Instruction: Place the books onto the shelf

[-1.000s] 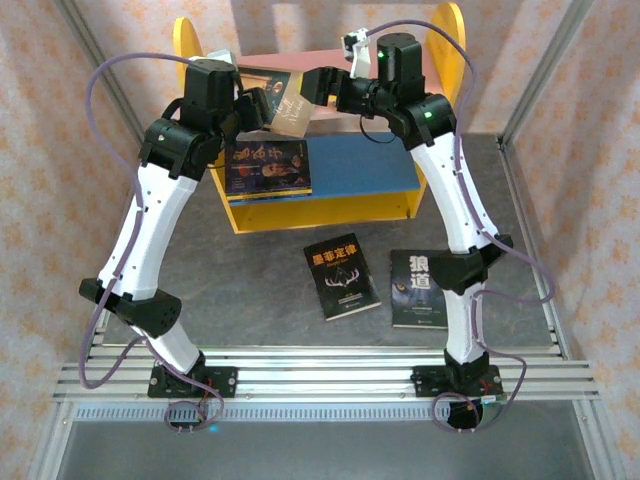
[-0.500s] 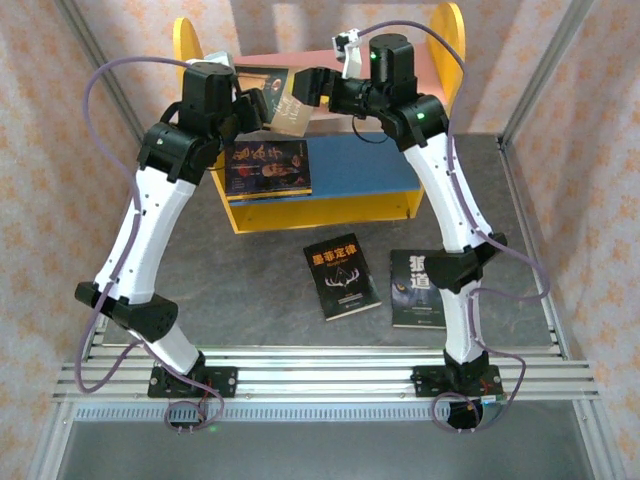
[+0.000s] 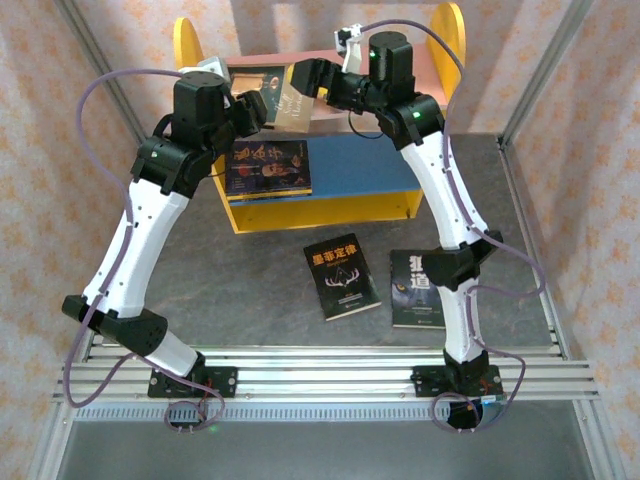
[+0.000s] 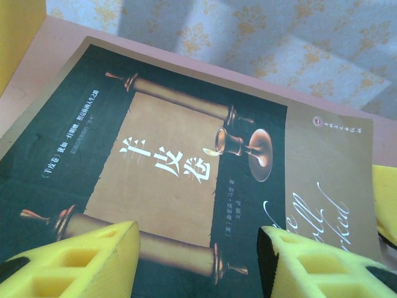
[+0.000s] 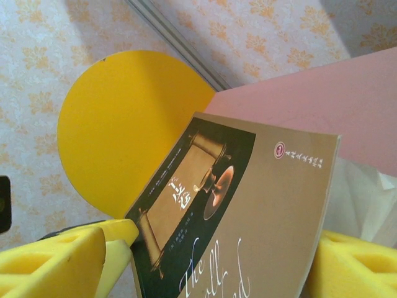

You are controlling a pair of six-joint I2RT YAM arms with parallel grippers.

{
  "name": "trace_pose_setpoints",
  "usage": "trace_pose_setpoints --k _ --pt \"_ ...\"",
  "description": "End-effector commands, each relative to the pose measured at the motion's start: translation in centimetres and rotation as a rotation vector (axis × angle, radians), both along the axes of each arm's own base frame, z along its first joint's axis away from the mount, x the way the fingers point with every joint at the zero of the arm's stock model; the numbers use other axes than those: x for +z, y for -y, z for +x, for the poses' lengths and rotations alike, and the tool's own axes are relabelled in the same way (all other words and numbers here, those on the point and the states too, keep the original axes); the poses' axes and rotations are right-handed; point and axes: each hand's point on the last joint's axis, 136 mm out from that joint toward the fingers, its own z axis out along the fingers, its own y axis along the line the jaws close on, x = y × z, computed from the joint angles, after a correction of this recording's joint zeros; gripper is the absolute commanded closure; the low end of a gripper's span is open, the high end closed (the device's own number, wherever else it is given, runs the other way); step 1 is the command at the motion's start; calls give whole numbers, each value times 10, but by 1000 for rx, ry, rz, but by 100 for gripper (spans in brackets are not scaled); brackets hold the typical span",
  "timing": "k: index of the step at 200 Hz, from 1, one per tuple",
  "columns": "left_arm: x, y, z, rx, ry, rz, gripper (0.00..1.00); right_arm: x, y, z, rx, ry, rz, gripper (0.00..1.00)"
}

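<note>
**Scroll-cover book almost shelved**

Book [image 3: 283,100] has been carried further back and is now tilted over the pink board [image 5: 298,105] of the shelf [image 3: 190,50]. Left tool [image 4: 198,248]: pads apart in front of the cover. Right tool [image 5: 208,261]: pads flank the book, grip cannot be told. Two more books [image 3: 341,277] are left on the bench [image 3: 250,280].

Brown book [image 5: 260,198] tilts before yellow side panel [image 5: 118,124], pink board [image 5: 322,105].

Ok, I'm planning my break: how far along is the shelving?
Done: a dark book lies on the blue board of the shelf. In hand: the scroll book tilts over the pink board, between left gripper and right gripper. Left: two books on the table.
</note>
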Motion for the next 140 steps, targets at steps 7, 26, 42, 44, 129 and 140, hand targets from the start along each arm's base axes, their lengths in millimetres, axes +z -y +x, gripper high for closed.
trace_pose_setpoints --k 7,26,42,44,129,140 --pt "-16 6 -3 -19 -57 -27 47 -20 -2 20 -24 -71 14 19" --pt "-16 1 -4 6 -55 -17 47 -19 6 21 -34 -72 7 19" --pt "-16 -1 -4 15 -55 -9 47 -18 14 18 -44 -63 -17 19" --pt "-16 -1 -4 16 -56 -9 47 -17 14 18 -46 -59 -20 19" --pt "-16 -5 -2 39 -53 4 47 -34 14 -29 44 -58 -167 21" --pt "-17 -5 -2 40 -55 5 47 -38 11 -35 54 -58 -184 21"
